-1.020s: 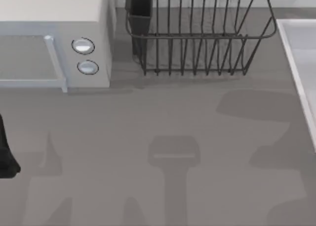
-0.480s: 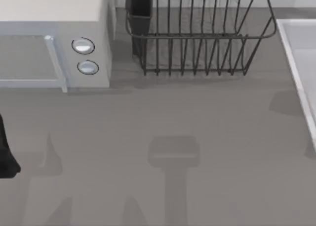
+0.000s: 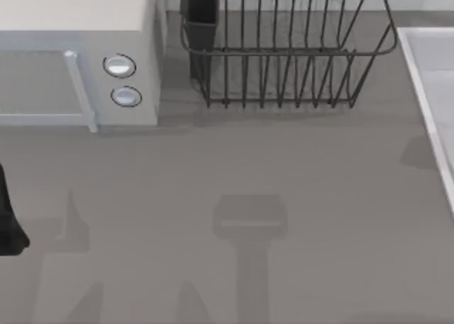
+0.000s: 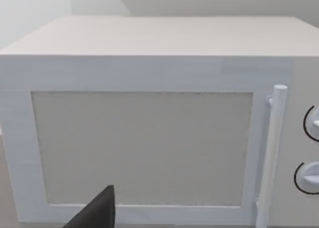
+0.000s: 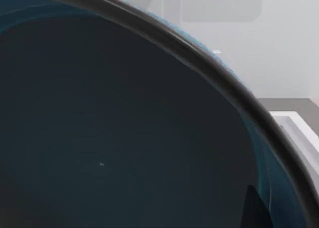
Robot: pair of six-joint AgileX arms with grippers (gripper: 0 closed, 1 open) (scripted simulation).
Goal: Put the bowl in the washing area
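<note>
Carry step, by my reading: the bowl (image 5: 124, 133) sits right against my right wrist camera, dark blue inside, dark rim arcing across, so I take it as held up by the right arm. I cannot tell how the right hand is set; a dark sliver low beside the rim may be a finger, no more.

Behind the bowl's rim the right wrist view catches a pale raised edge, likely the washing area (image 5: 294, 125). From above, the washing area (image 3: 425, 76) lies at the counter's (image 3: 284, 196) right edge, past the dish rack (image 3: 284, 47).

Next move, as I judge it: bring the bowl fully over the basin, lower it, then release.

Left arm is parked at the counter's left edge; its wrist view faces the microwave (image 4: 149, 138) door, with a dark finger tip (image 4: 99, 210) low in frame. Left hand state: cannot tell.
</note>
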